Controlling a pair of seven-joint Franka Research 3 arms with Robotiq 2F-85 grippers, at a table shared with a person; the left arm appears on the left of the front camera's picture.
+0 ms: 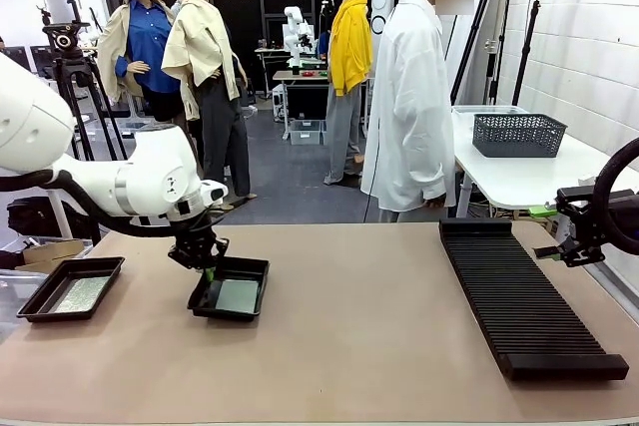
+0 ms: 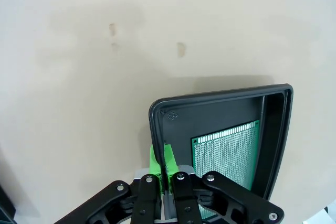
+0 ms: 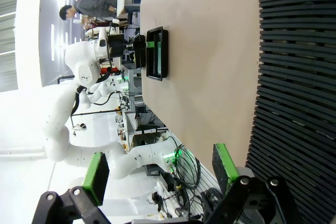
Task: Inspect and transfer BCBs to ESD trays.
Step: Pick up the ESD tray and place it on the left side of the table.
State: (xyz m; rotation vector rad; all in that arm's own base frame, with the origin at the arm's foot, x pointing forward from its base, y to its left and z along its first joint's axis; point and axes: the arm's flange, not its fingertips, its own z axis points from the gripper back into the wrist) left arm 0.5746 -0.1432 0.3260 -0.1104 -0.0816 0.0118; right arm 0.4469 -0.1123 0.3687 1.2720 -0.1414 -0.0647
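Note:
Two black ESD trays lie on the tan table's left part. My left gripper (image 1: 207,264) is shut on the left rim of the middle tray (image 1: 255,268), its green pads (image 2: 157,161) pinching the wall. A green BCB (image 1: 238,295) lies flat on that tray's floor, and the left wrist view shows the same BCB (image 2: 228,153) inside the tray (image 2: 220,103). The far-left tray (image 1: 40,298) holds another BCB (image 1: 82,293). My right gripper (image 1: 561,246) hangs open at the right edge, by the rack. In the right wrist view the right gripper (image 3: 160,171) holds nothing between its spread fingers.
A long black slotted rack (image 1: 524,296) lies along the table's right side and is close beside the right gripper as the rack (image 3: 299,77). A person in a white coat (image 1: 409,107) stands at the far edge. A white side table with a grey basket (image 1: 517,133) stands behind on the right.

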